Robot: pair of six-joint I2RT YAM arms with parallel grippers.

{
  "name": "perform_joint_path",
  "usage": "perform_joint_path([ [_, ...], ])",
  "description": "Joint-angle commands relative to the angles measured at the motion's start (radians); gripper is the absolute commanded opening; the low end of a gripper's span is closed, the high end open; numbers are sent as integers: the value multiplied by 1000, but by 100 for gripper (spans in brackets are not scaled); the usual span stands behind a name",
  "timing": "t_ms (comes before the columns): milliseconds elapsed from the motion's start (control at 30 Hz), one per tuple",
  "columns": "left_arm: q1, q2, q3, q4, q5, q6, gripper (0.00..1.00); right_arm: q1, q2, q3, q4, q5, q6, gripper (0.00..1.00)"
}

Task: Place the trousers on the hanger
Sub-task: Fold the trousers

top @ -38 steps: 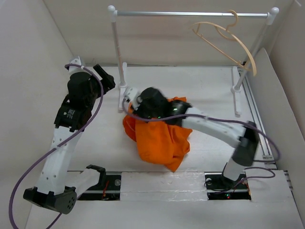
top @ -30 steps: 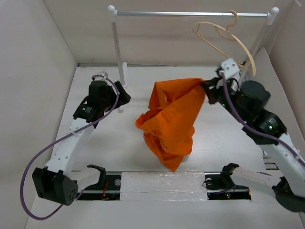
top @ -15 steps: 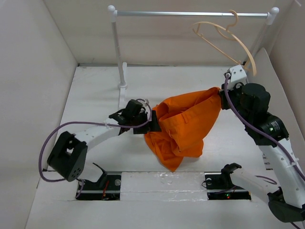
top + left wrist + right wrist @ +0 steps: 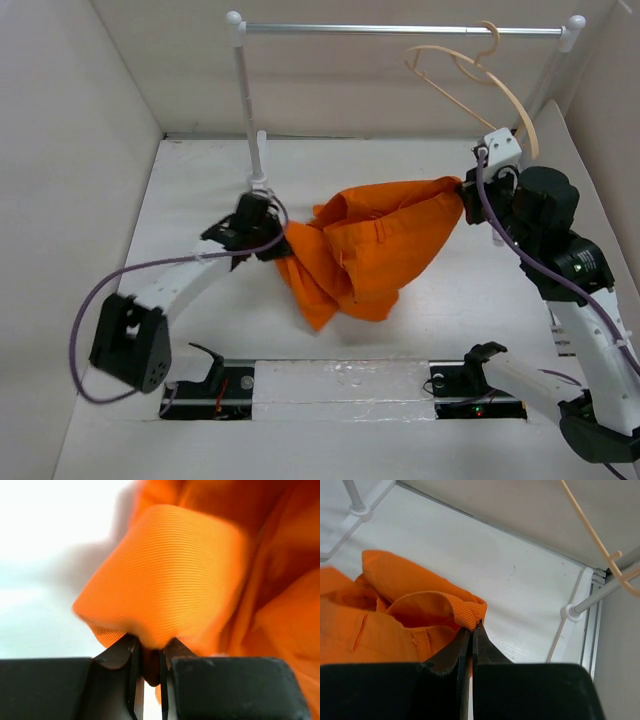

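Note:
The bright orange trousers [image 4: 375,245] hang stretched between my two grippers above the table, with the rest drooping to the surface. At their left edge my left gripper [image 4: 280,243] is shut on a fold of the ribbed fabric [image 4: 165,575]. My right gripper [image 4: 464,188] is shut on the trousers' right corner, seen as a ribbed hem [image 4: 470,611] pinched between its jaws. The pale wooden hanger [image 4: 480,85] hangs tilted from the right end of the rail, above and just behind my right gripper; part of it [image 4: 592,530] shows in the right wrist view.
A silver rail [image 4: 400,29] on white posts [image 4: 245,110] spans the back of the table. Its right post foot [image 4: 568,612] stands near a metal track at the right edge. White walls close in the left and back sides.
My left arm swung in from the left and its gripper shut on the trousers' left edge, then drew it left. The right gripper kept its hold and shifted far to the right.

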State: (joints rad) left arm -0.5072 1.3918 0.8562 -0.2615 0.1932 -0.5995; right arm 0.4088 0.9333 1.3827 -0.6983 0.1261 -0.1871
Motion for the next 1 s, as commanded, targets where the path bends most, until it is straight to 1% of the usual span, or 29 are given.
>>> perform_joint_path([
  [0, 186, -291, 156, -134, -164, 72, 0, -27, -47, 123, 49, -52, -18, 0],
  [33, 232, -328, 214, -165, -175, 107, 0, -42, -50, 137, 42, -89, -18, 0],
  [67, 310, -356, 245, -227, -182, 122, 0, -42, -53, 150, 36, -103, -15, 0],
  [100, 335, -405, 273, -257, -249, 133, 0, -54, -57, 160, 20, -106, -3, 0],
  [133, 348, -427, 309, -278, -276, 142, 0, -54, -60, 154, -28, -88, 11, 0],
  [167, 348, -476, 322, -336, -354, 141, 0, -80, -85, 59, -109, -50, 46, 0],
  [200, 348, -488, 304, -372, -391, 127, 0, -80, -123, 2, -125, -19, 87, 0],
  [233, 348, -500, 303, -372, -391, 127, 0, -97, -123, 1, -125, -19, 87, 0],
  [267, 348, -517, 246, -384, -414, 116, 0, -108, -151, -130, -139, 0, 112, 0],
  [300, 348, -530, 210, -401, -431, 100, 0, -119, -175, -189, -147, 13, 142, 0],
  [333, 335, -549, 173, -409, -502, 80, 0, -132, -218, -247, -153, 26, 185, 0],
  [367, 335, -541, 203, -442, -538, 46, 18, -161, -235, -295, -165, 49, 230, 1],
  [400, 335, -540, 214, -473, -555, 59, 23, -175, -255, -373, -174, 46, 248, 8],
  [433, 335, -547, 224, -476, -598, 61, 40, -191, -278, -398, -182, 40, 273, 26],
  [467, 335, -544, 253, -487, -621, 57, 65, -217, -287, -416, -197, 20, 273, 38],
  [500, 335, -537, 277, -513, -649, 55, 77, -217, -294, -427, -202, 14, 270, 51],
  [533, 335, -521, 299, -513, -655, 58, 92, -229, -295, -425, -202, 10, 246, 70],
  [600, 335, -508, 336, -466, -629, 73, 98, -229, -268, -413, -182, -22, 201, 79],
  [633, 335, -488, 339, -438, -571, 107, 99, -229, -248, -398, -159, -51, 127, 81],
  [667, 326, -478, 328, -409, -527, 119, 96, -229, -188, -401, -92, -166, 97, 81],
  [700, 312, -465, 319, -359, -488, 128, 93, -206, -148, -401, -61, -231, 68, 77],
  [733, 299, -433, 308, -332, -421, 136, 89, -185, -96, -386, -37, -291, 30, 42],
  [767, 299, -410, 291, -311, -382, 154, 86, -153, -49, -375, 3, -369, 23, 16],
  [800, 299, -389, 282, -283, -350, 161, 85, -106, 40, -370, 35, -390, 17, 0],
  [833, 299, -332, 273, -263, -301, 170, 82, 1, 77, -364, 66, -388, 11, 0],
  [867, 299, -268, 239, -234, -267, 194, 81, 97, 199, -343, 142, -319, 15, 4],
  [900, 299, -267, 239, -234, -267, 195, 81, 97, 200, -343, 143, -318, 12, 4],
  [933, 289, -198, 233, -228, -223, 198, 81, 158, 244, -320, 113, -292, 11, 34],
  [967, 289, -163, 218, -205, -198, 211, 81, 183, 284, -283, 109, -220, 17, 48],
])
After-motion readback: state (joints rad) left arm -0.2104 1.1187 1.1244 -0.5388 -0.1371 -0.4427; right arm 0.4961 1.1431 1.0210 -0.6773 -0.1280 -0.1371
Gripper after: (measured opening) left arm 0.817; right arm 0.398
